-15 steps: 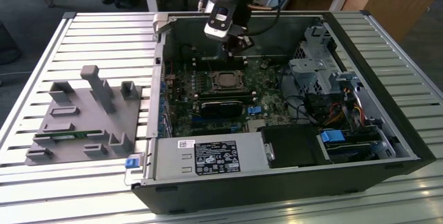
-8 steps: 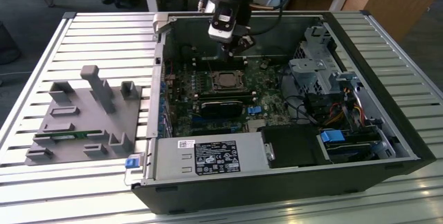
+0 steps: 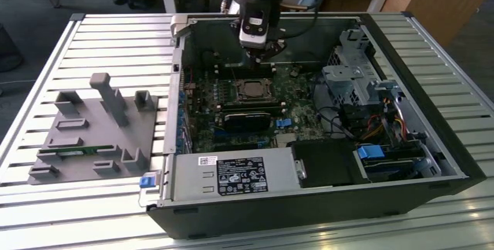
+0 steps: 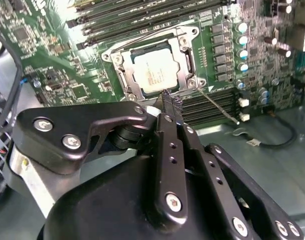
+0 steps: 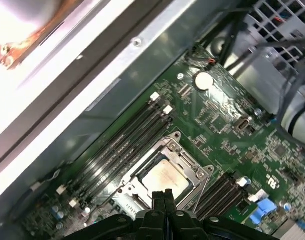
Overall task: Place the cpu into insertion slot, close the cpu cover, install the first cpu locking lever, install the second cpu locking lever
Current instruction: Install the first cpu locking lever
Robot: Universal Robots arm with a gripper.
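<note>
Now, in the exterior view, your end effector (image 3: 258,63) hangs just above the cpu (image 3: 253,91). In the second wrist view the cpu lies in the slot (image 4: 126,82). In the first wrist view the fingertips (image 5: 158,198) are clenched, empty. Light, brittle, I judge: handle by edges.

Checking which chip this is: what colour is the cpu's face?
The cpu face is silver-grey; the second wrist view shows it best.

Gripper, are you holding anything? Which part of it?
Nothing that shows. The gripper has its fingers pressed together with no object between them, its tips at the edge of the insertion slot, where the cpu already lies.
</note>
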